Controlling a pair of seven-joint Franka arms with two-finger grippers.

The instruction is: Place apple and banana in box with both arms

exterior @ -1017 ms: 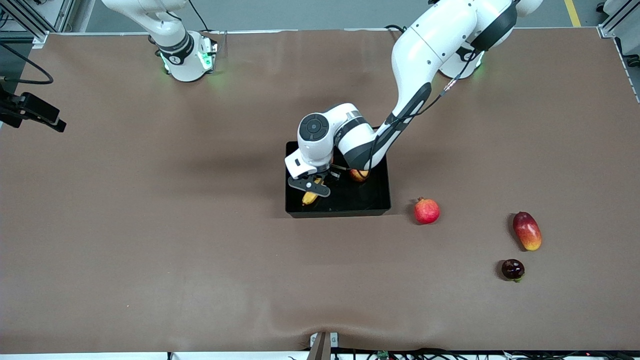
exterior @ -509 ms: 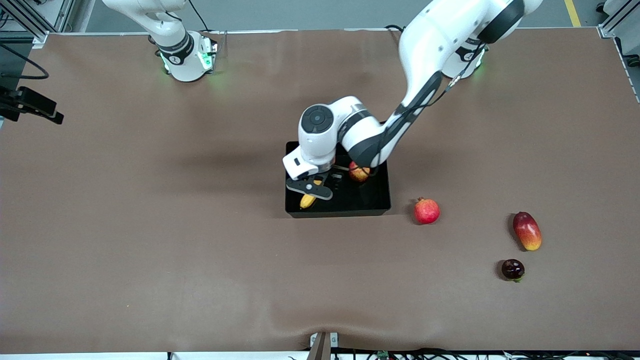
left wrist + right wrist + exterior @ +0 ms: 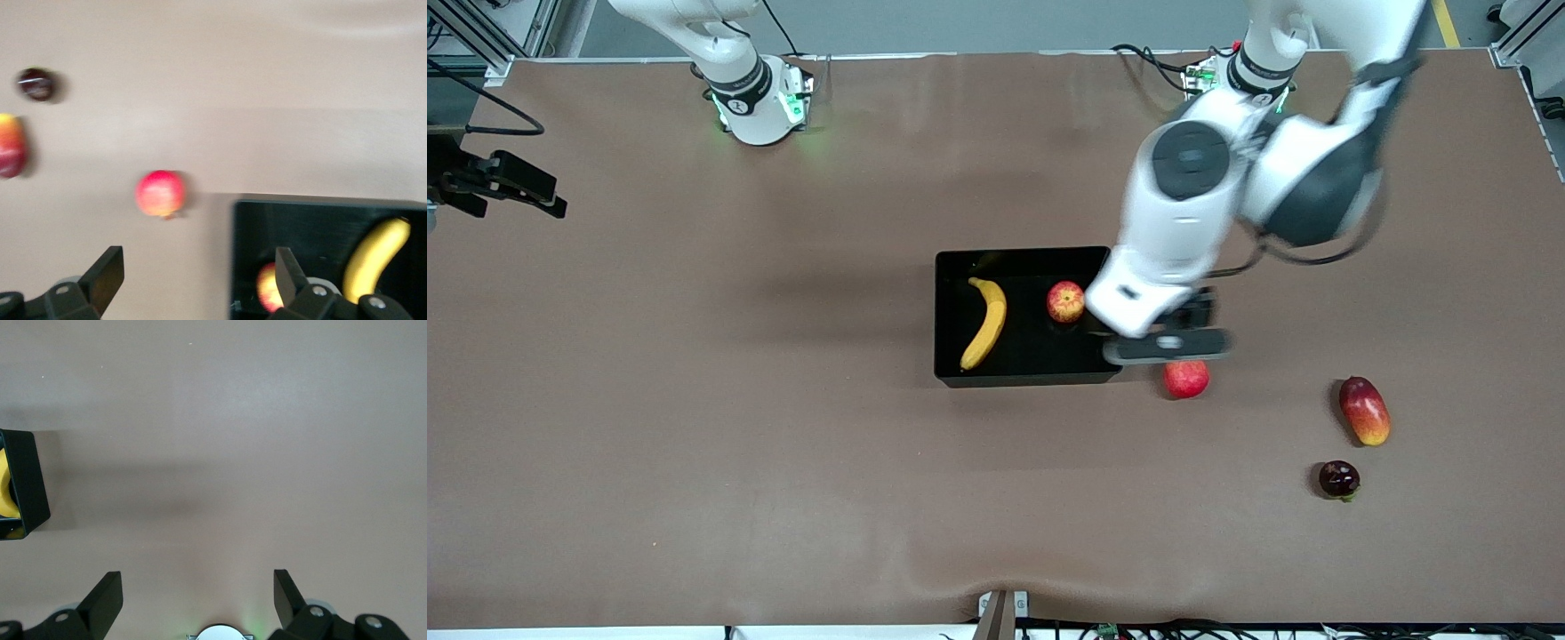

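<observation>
now banana [image 3: 984, 323] and apple [image 3: 1065, 301] in box [image 3: 1017, 374], left jaws [image 3: 1167, 345] and right jaws [image 3: 197, 603] wide open, empty, no readable writing

Even overhead light, bright, no hard glare. Soft broad shadow bands on the counter [image 3: 694, 427] beside the box [image 3: 951, 373], whose glossy floor shows faint reflections. Left arm [image 3: 1227, 178] motion-blurred in the front view; left wrist view smeared throughout. Right wrist view sharp.

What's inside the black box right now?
The box holds the banana and the apple, lying apart. The left gripper, open, covers its corner nearest the pomegranate.
</observation>
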